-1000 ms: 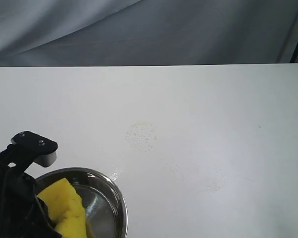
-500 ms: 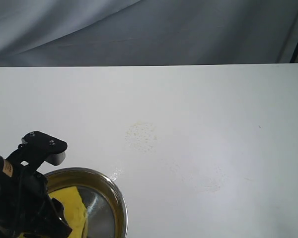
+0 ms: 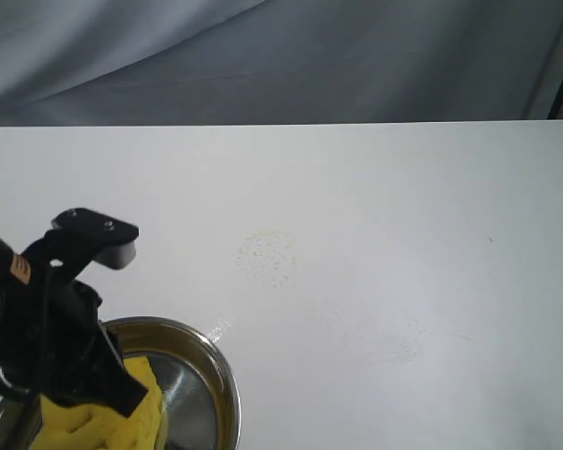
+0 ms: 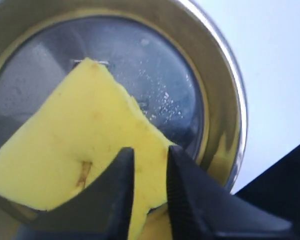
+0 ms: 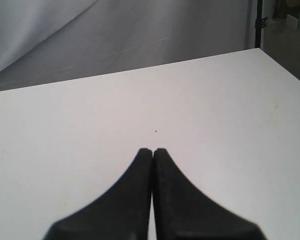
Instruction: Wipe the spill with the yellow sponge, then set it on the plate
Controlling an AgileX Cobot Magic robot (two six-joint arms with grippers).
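The left gripper (image 4: 150,150) hangs over the plate (image 4: 230,100), a shiny round steel dish that sits directly beneath its jaws. The jaws stand a narrow gap apart, and the yellow sponge (image 4: 80,140) fills that gap. It cannot be told whether they pinch the foam or only hover above it. The sponge is inside the plate: most of its slab spreads out to one side of the jaws across the reflective bottom, and one torn corner reaches ahead of the tips. Fine pale specks dot the bare metal just beyond that corner.

In the exterior view the black arm covers the far left side of the plate (image 3: 227,375), and the sponge (image 3: 136,422) shows under it. To the right of the jaws and farther back, well apart from them and clear of the rim, the spill (image 3: 266,255) is only a faint round patch of yellowish specks on the white surface (image 3: 403,187).

The right gripper (image 5: 152,150) has its jaws pressed together and holds nothing. Only bare surface lies below them, with a tiny dark speck (image 5: 156,131) just ahead of the tips.
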